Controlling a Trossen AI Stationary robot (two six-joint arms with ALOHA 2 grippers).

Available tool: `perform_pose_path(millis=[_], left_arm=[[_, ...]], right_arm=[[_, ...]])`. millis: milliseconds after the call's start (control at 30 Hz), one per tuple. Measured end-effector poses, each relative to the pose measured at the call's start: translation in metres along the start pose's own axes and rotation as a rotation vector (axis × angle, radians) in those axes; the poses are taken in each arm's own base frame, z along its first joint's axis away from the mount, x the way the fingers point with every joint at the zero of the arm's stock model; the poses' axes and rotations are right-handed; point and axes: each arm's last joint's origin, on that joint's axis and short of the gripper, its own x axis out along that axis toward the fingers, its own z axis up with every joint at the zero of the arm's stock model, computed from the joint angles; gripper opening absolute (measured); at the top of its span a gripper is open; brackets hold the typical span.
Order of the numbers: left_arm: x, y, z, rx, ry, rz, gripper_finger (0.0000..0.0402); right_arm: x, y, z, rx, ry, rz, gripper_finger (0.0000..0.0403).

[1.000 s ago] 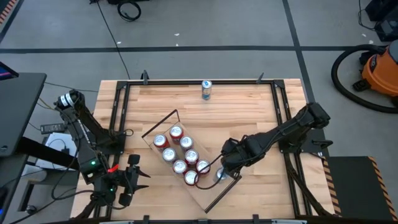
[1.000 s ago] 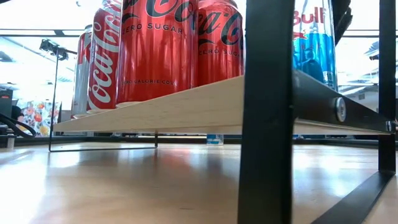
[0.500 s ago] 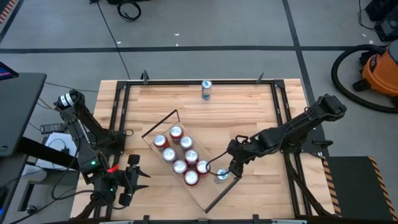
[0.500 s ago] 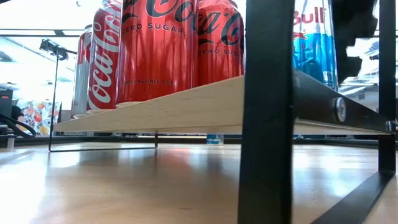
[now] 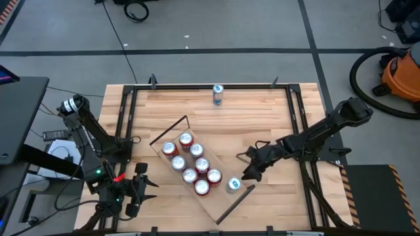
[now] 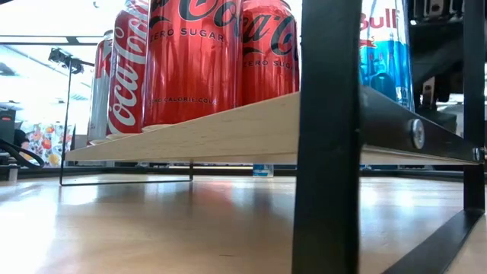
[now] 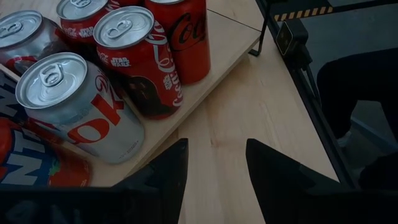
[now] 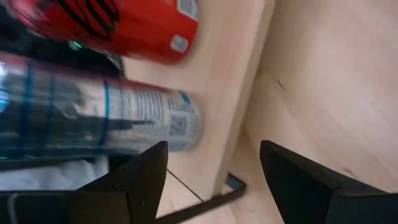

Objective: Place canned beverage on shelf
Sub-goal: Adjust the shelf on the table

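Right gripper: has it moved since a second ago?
Yes. The right gripper has backed off rightward, clear of the blue can standing on the shelf.

a slatted wooden tabletop [image 5: 262, 124] carries the shelf [image 5: 220, 203], a pale plank set at a slant with a thin black rod at each short end. on the plank stand eight cans [image 5: 190, 164] in a cluster and a blue-and-silver can [image 5: 233, 185] near its edge. another blue can [image 5: 218, 94] stands alone on the tabletop at the far edge, well apart from the shelf.

Pale matt wood shelf [image 5: 222, 202], glossy metal cans [image 5: 190, 168]
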Motion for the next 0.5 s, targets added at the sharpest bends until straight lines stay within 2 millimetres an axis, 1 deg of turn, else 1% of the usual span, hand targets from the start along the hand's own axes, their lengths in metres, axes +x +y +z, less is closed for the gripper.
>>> perform_pose_path(millis=[167,333,500], left_arm=[[0.0000,0.0000,0.0000,0.000,0.000,0.000,0.0172],[0.0000,0.0000,0.0000,0.000,0.000,0.000,0.0172],[0.0000,0.0000,0.0000,-0.004,0.000,0.000,0.0172]], right_arm=[[-0.0026,-0.0089,-0.0050,0.016,-0.071,0.131,0.0264],[-0.0040,-0.0123,-0.0073,0.026,-0.087,0.161,0.0264],[-0.0056,-0.0096,-0.0062,0.010,-0.112,0.214,0.0263]])
